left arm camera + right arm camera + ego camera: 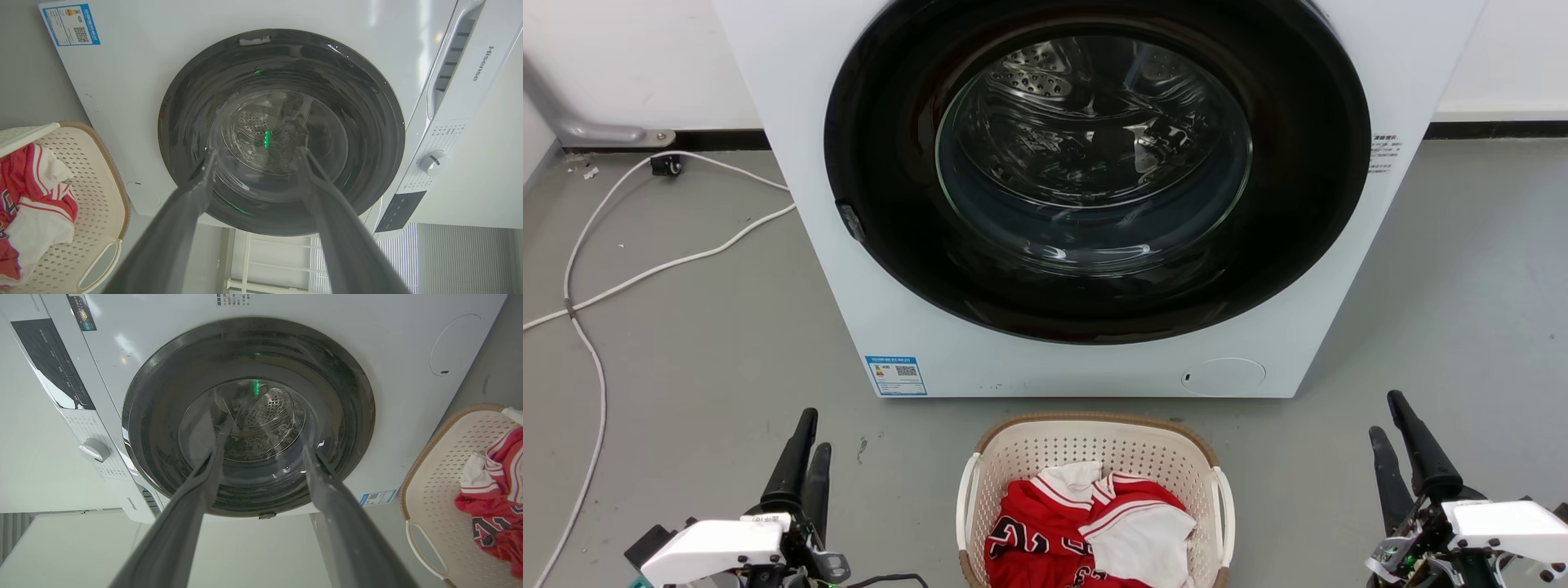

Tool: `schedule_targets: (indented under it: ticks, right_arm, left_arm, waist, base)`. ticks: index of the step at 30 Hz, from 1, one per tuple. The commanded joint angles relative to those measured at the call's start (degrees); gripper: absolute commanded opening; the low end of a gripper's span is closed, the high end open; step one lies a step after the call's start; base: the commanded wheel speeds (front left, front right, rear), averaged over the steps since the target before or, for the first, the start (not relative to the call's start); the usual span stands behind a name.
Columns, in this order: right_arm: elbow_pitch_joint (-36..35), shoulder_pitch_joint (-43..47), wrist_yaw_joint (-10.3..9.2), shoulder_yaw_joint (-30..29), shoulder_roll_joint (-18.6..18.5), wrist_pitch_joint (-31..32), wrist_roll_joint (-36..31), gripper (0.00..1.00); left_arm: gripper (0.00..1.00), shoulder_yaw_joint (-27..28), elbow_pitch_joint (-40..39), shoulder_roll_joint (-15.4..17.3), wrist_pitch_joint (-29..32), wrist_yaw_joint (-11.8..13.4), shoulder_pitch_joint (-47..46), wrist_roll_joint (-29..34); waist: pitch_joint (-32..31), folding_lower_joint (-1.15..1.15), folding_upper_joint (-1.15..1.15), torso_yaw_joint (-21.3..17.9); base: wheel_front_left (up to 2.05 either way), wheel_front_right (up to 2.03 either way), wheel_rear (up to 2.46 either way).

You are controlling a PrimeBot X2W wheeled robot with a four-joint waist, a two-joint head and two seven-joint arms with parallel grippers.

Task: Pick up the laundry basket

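Note:
The laundry basket point(1094, 447) stands on the grey floor just in front of the washing machine, at the bottom middle of the head view. It is cream and perforated, with a brown rim and white side handles, and holds red and white clothes point(1054, 523). My left gripper point(814, 434) is open at the lower left, well to the left of the basket, fingers pointing up and holding nothing. At the lower right, my right gripper point(1386, 416) is open too and holds nothing, well clear of the basket. The basket point(96, 196) sits at the left edge of the left wrist view. In the right wrist view the basket point(441, 477) is at the right edge.
A white front-loading washing machine point(792, 122) with a dark round glass door point(1094, 163), shut, fills the space behind the basket. A white cable point(600, 286) snakes across the floor at the left. Bare floor lies between each gripper and the basket.

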Motion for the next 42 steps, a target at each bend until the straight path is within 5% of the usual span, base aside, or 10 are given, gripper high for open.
schedule_targets:
  ticks: [1, 27, 42]
  right_arm:
    - [-1.3, -1.0, 0.01, 0.2, -0.1, -0.7, -1.4, 1.00]
    - [-10.0, 0.1, 0.01, 3.3, -0.1, -7.2, -38.0, 1.00]
    - [-11.8, 1.1, 0.01, 4.8, -0.1, -10.2, -53.6, 1.00]
  left_arm:
    - [1.00, 0.2, -1.5, 0.2, -0.7, 0.0, -0.8, 1.7]
    - [1.00, -1.6, -10.2, 0.2, -7.2, 4.3, 0.4, 30.1]
    - [1.00, -4.0, -12.6, 0.3, -10.2, 6.2, 1.7, 45.1]
  waist:
    - [0.0, 0.00, 0.00, 0.0]
    - [0.7, 0.00, 0.00, -0.1]
    - [0.9, 0.00, 0.00, -0.1]
  base:
    - [0.00, 0.00, 0.00]
    - [0.00, 0.00, 0.00]
    - [0.00, 0.00, 0.00]
